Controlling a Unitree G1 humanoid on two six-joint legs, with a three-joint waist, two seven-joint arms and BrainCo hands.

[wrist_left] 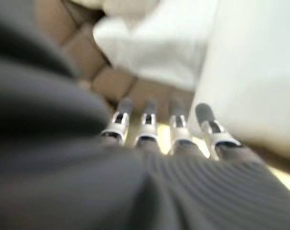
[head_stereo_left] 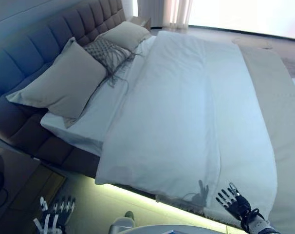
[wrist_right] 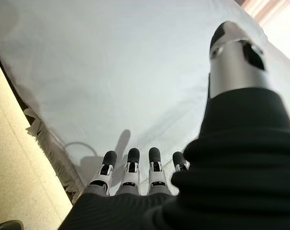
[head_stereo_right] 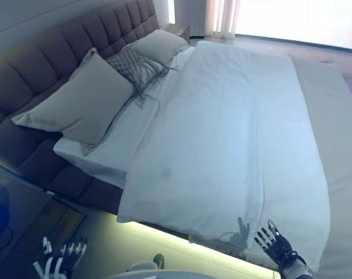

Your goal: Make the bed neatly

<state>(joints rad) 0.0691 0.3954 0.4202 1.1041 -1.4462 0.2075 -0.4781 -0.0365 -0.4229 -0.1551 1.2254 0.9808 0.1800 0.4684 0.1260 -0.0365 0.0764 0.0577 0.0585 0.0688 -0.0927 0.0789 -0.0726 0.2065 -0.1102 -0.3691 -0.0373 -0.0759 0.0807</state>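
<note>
Bed with tufted headboard at 10 o'clock. White duvet spread flat over its middle; beige pillows and fringed cushion toward 10–11 o'clock; beige cover at 3 o'clock.

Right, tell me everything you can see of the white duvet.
The white duvet looks like soft cotton. It lies spread flat and mostly smooth over the bed, with faint lengthwise creases. Its top edge stops short of the pillows, leaving sheet bare. Its near edge drapes over the bedside. The right hand hovers open by that edge; contact is unclear.
</note>
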